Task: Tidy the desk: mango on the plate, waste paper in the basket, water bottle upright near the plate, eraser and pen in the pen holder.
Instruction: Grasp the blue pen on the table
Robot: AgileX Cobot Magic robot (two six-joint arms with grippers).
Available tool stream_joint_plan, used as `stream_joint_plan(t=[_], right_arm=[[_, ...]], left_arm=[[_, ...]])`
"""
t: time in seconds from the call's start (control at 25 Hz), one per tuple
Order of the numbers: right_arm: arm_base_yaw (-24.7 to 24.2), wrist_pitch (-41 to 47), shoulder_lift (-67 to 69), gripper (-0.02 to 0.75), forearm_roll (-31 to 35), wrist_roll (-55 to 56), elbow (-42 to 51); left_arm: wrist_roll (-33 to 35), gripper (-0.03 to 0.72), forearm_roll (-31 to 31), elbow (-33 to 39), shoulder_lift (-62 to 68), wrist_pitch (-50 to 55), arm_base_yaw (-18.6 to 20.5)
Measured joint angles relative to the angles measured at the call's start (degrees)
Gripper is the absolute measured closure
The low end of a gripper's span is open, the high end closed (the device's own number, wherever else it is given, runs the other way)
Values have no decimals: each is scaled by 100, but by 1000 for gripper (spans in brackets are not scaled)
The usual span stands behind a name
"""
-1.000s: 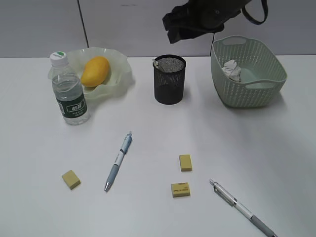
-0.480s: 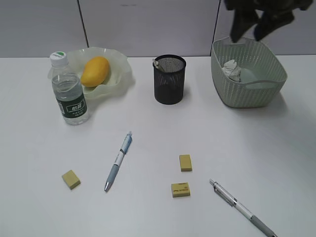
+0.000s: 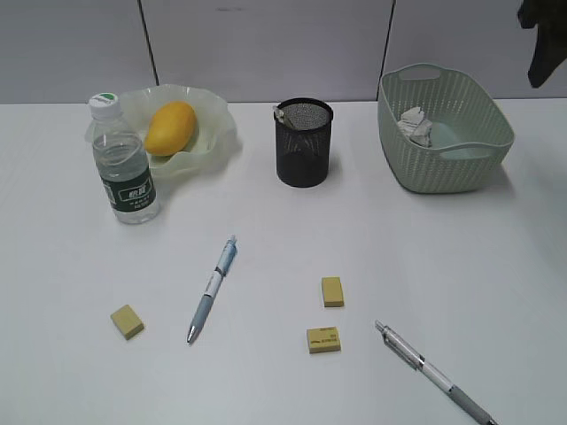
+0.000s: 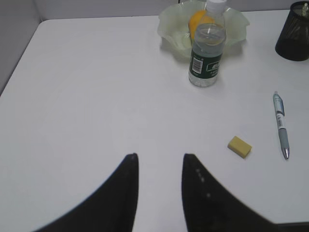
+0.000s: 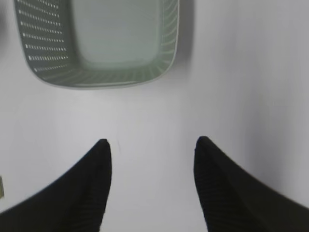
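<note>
The mango lies in the wavy-rimmed plate at the back left. The water bottle stands upright in front of the plate; it also shows in the left wrist view. The waste paper lies in the basket. The pen holder stands at the back centre with something pale at its rim. Three yellow erasers and two pens lie on the desk. My right gripper is open and empty, near the basket. My left gripper is open over bare desk.
In the exterior view only a dark part of the right arm shows at the top right edge. A grey panel wall runs behind the desk. The left wrist view shows the desk's left edge, an eraser and a pen.
The right arm has swung from above the pen holder to the right, past the basket, to the top right edge of the exterior view. Nothing on the desk has moved.
</note>
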Motion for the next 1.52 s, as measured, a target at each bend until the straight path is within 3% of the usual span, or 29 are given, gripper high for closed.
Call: stream_joint_plan(t=[0.28, 0.68, 1.52], right_arm=[[-9, 0, -1023, 300, 116, -88, 1571], [-9, -122, -3866, 316, 440, -210, 4181], [-9, -661, -8799, 387, 478, -502, 6752]], left_arm=[[0, 448, 0, 0, 0, 0, 0], [0, 448, 0, 0, 0, 0, 0], [0, 448, 0, 0, 0, 0, 0]])
